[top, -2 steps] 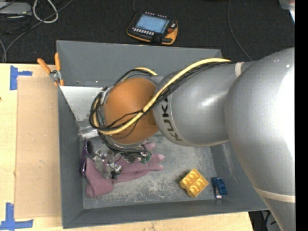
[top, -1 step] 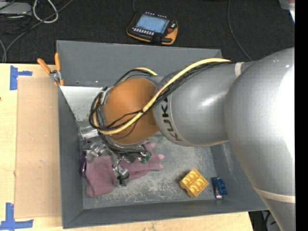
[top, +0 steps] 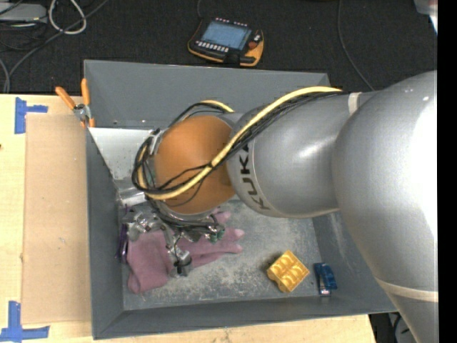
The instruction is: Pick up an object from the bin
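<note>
Grey metal bin, floor dusted with pale grit. My arm comes in from the right. The orange wrist cover and its looped black and yellow cables hang above the far side of the cloth.

Landmark: a mauve-pink cloth, crumpled and lying low on the bin floor toward the near-left corner. One limb of it runs out to the right; a broader lobe sags toward the near wall.

My gripper points straight down at the cloth, its tip over the middle of the fabric and close to the cloth's near edge. Open or closed: I cannot tell, as the wrist hardware crowds the view. I also cannot tell whether the tip touches the fabric or sits just above it. The cloth itself lies on the floor.

Right of the cloth, well apart from it: a yellow block with a waffle-like grid on top, turned corner-on. Just beyond the block, farther still from the cloth: a small blue thing near the right wall.

At the cloth's left edge: a dark purple sliver, touching or just beside the fabric; its kind is not clear.
</note>
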Available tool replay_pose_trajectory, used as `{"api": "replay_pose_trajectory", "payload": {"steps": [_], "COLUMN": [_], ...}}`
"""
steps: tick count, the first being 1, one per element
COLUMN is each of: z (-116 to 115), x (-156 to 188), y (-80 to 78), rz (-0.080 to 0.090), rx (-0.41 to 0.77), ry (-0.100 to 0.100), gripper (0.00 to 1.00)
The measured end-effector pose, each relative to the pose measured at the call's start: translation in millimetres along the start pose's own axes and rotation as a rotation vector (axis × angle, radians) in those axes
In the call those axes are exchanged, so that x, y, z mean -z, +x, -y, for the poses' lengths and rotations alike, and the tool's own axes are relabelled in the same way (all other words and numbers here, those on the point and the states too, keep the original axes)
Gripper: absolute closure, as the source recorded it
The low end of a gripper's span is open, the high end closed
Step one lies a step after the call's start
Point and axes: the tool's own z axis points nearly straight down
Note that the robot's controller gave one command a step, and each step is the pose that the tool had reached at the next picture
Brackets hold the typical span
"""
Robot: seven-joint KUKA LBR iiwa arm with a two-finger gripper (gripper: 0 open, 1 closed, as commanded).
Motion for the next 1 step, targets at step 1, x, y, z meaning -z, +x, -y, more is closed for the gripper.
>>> {"api": "replay_pose_trajectory", "payload": {"steps": [1], "z": [0.4], "x": [-3.5], "y": [-3.1], "rz": [0.002], "rx": [-0.002], "ry": [0.001], "gripper": [0.00]}}
